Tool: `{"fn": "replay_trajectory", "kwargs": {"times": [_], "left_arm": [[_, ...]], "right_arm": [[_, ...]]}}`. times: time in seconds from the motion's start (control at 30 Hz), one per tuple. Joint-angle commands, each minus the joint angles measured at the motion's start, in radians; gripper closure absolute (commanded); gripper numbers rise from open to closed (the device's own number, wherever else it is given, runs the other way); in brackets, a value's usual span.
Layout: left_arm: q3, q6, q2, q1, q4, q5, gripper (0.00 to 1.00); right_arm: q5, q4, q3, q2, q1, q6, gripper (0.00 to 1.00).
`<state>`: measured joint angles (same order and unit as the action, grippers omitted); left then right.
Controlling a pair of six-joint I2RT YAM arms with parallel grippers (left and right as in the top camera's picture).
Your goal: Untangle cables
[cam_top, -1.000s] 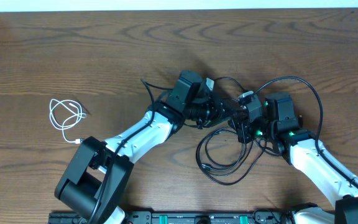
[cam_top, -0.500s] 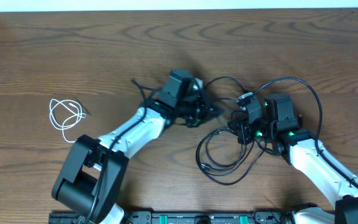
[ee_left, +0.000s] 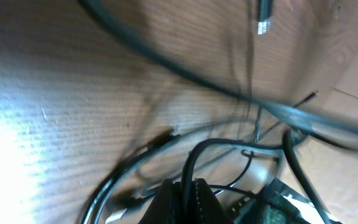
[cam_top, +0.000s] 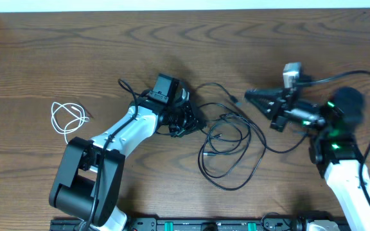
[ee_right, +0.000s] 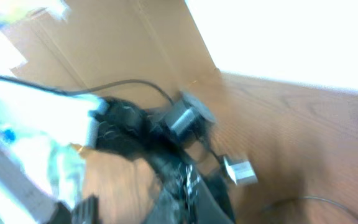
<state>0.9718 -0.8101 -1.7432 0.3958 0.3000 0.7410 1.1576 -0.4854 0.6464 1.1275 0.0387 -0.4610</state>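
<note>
In the middle of the surface [cam_top: 76, 51], the black cables [ee_left: 187, 168] are lying in loose loops. The left hand [cam_top: 186, 120] is pinching one. The right hand [cam_top: 248, 94] is looking blurry, so I cannot tell.

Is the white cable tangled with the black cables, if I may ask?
No, the white cable lies coiled alone at the left, well apart from the black cables looped at the centre.
</note>
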Motion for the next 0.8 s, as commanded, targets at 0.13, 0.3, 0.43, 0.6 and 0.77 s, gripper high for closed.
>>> {"fn": "replay_trajectory", "kwargs": {"times": [0.13, 0.3, 0.43, 0.6, 0.77], "left_arm": [[-0.002, 0.036, -0.002, 0.068, -0.010, -0.062, 0.93], [-0.002, 0.035, -0.002, 0.080, -0.010, -0.084, 0.92], [-0.002, 0.035, -0.002, 0.080, -0.010, -0.084, 0.92], [-0.002, 0.035, -0.002, 0.080, -0.011, -0.084, 0.92], [-0.002, 0.027, -0.002, 0.080, -0.018, -0.084, 0.93]], "right_arm": [[0.123, -0.435, 0.016, -0.045, -0.014, -0.309, 0.99], [0.099, 0.084, 0.016, -0.019, -0.011, 0.006, 0.78], [-0.183, 0.624, 0.016, 0.003, -0.005, 0.369, 0.70], [-0.282, 0.891, 0.015, 0.006, 0.035, 0.573, 0.64], [-0.400, 0.948, 0.001, 0.042, 0.116, 0.594, 0.66]]}}
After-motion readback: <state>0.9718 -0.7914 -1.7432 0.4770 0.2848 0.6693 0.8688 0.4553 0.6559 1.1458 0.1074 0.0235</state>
